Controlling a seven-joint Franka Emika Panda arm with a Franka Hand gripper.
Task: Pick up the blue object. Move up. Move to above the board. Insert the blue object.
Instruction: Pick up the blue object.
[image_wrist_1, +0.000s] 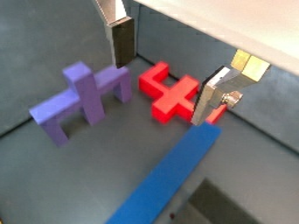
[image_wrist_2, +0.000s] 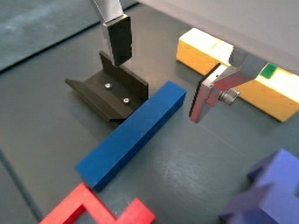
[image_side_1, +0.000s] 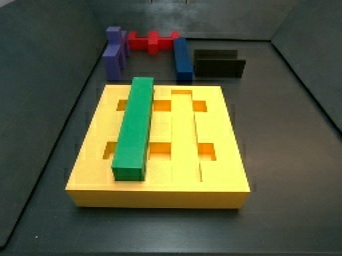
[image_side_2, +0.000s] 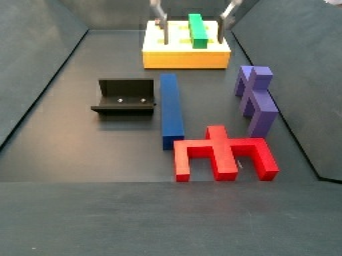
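The blue object (image_side_2: 170, 108) is a long royal-blue bar lying flat on the dark floor, also seen in a side view (image_side_1: 182, 60) and in both wrist views (image_wrist_1: 170, 184) (image_wrist_2: 135, 136). The board (image_side_2: 181, 56) is the big yellow grooved block (image_side_1: 214, 150), with a green bar (image_side_1: 136, 125) lying in one groove. My gripper (image_wrist_2: 163, 70) is open and empty, well above the floor over the blue bar's middle. Its fingers (image_side_2: 160, 12) show only at the frame edge in a side view.
The fixture (image_side_2: 123, 97) stands right beside the blue bar (image_wrist_2: 107, 92). A purple block (image_side_2: 255, 98) and a red piece (image_side_2: 225, 155) lie on the bar's other side, apart from it. Dark walls enclose the floor.
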